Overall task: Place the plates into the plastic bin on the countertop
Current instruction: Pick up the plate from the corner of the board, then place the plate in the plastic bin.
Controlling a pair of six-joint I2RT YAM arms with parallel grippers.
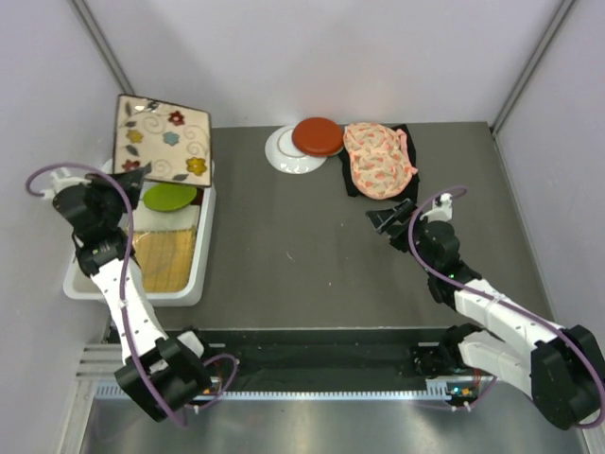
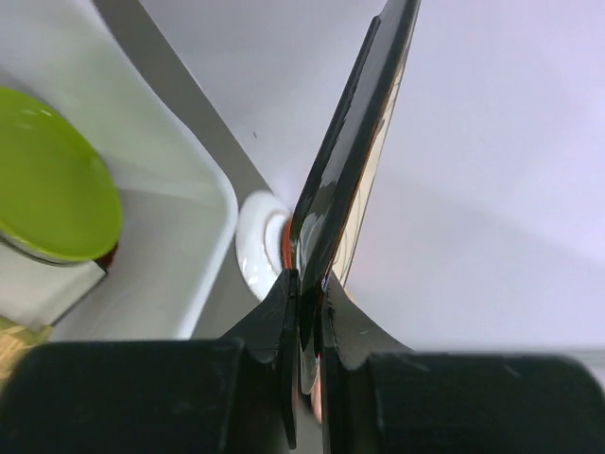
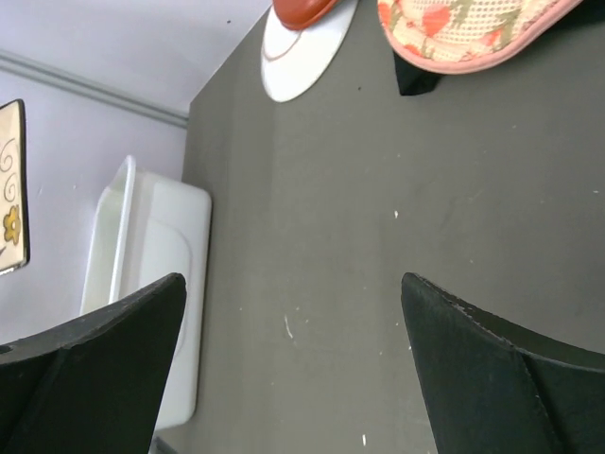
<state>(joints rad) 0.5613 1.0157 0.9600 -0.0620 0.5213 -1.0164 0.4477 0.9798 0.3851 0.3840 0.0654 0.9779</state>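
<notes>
Now pinching the floral plate (image 1: 163, 139) by its edge in the left gripper (image 1: 142, 173), jaws narrow, holding it tilted above the far end of the plastic bin (image 1: 204, 260); hovering the right gripper (image 1: 386, 219), jaws wide and empty, over the countertop (image 1: 302, 251).

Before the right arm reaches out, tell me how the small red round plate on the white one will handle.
The small red round plate looks rigid and glazed, so probably slippery to pinch and breakable if dropped. It sits off-centre on the white round plate, so a push would likely slide it off or drag both.
</notes>
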